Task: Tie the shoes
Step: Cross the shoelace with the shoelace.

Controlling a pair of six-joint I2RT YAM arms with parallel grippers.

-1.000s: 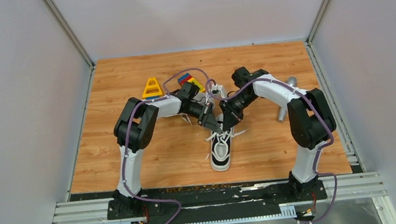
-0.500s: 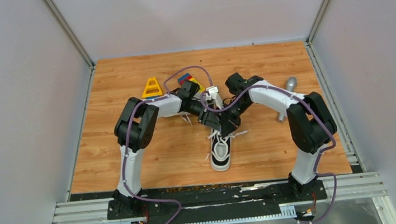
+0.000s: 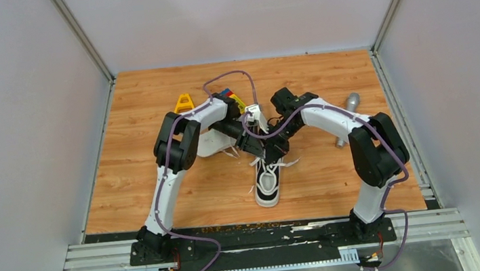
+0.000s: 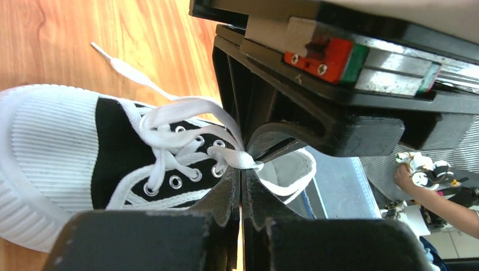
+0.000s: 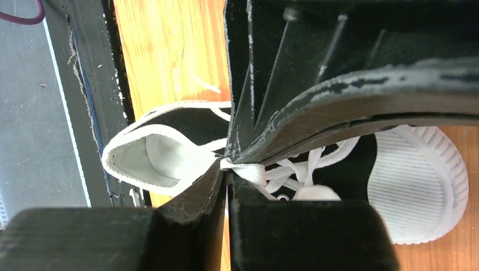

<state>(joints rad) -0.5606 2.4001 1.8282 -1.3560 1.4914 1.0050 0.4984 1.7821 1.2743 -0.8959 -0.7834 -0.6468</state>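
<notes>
The black canvas sneaker with white toe cap lies mid-worktop, long axis twelve to six, toe at twelve. Both tools meet over its throat and are equally near: the left tool comes from ten o'clock, the right tool from two, each pinched tight on white lace. The pull likely runs toward nine and three. No container shows.

**Centre crowded, edges open**

Left arm and right arm converge, jaws pinched on the laces above the shoe, blocking the middle. Second shoe lies left, blocks behind, cylinder right. Bare table flanks both arms.
</notes>
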